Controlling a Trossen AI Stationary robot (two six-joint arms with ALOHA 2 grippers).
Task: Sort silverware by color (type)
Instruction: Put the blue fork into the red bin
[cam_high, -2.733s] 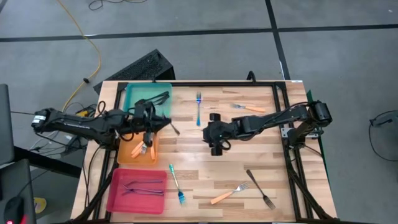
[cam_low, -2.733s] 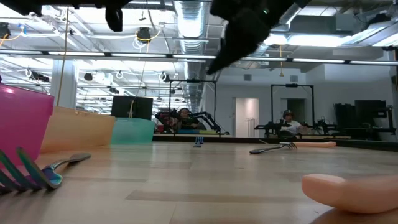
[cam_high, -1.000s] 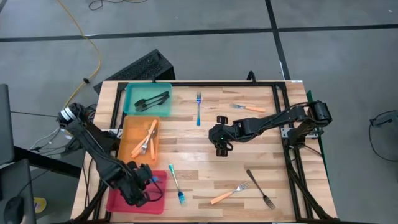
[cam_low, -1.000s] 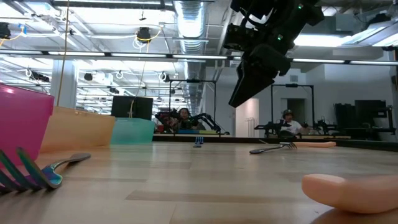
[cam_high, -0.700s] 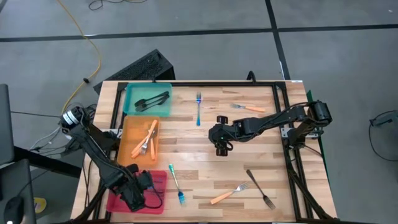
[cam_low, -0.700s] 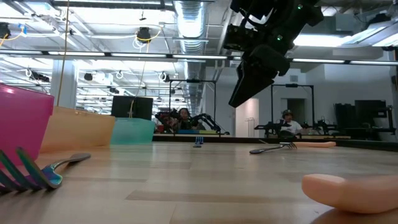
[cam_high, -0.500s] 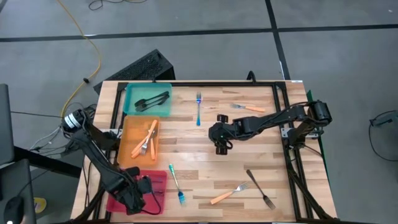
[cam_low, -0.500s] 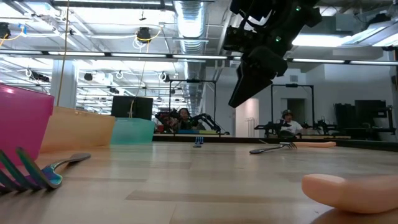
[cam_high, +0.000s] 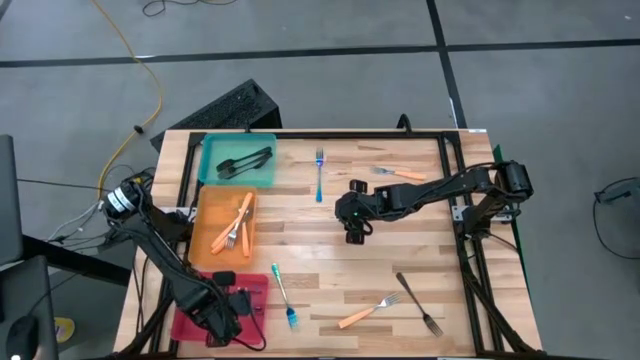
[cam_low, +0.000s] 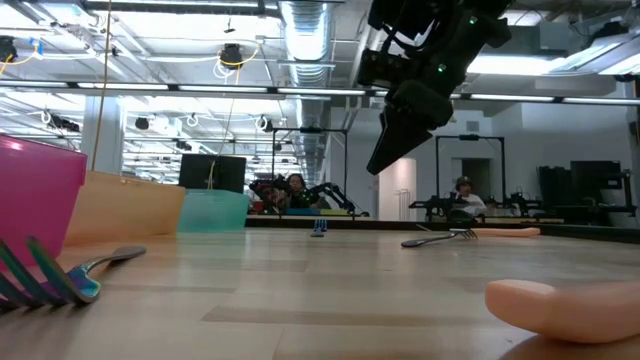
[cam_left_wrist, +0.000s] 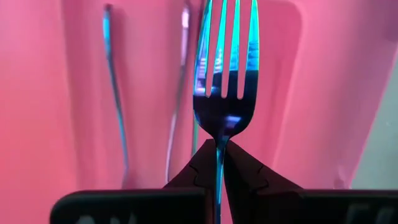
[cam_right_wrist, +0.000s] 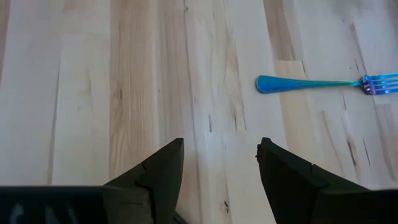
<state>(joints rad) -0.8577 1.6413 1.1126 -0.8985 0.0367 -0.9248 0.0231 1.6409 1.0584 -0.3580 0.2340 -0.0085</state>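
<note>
The left gripper (cam_left_wrist: 217, 163) is clenched on the neck of a slim iridescent blue-violet metal fork (cam_left_wrist: 225, 93), whose tines project straight ahead of the fingertips over the flat pink plastic tray (cam_left_wrist: 43, 93). Three similar utensils lie in the tray just beyond the held one.

Risk: the grip sits on a very narrow section of the neck. If the jaws part while the fork stands this steeply, it may bounce off the utensils already there or tip across the tray wall (the wall lies close beside the gripper).

The right gripper (cam_right_wrist: 221, 163) hovers with jaws parted over bare wood. A teal-handled fork (cam_right_wrist: 323, 83) lies ahead of it and off to one side, apart from both fingers. A descent from this position would likely close on nothing.

Hidden: in the high view, the left arm covers most of the pink tray's contents. The held fork's handle is concealed behind the fingers, so its length below the grip cannot be judged.
</note>
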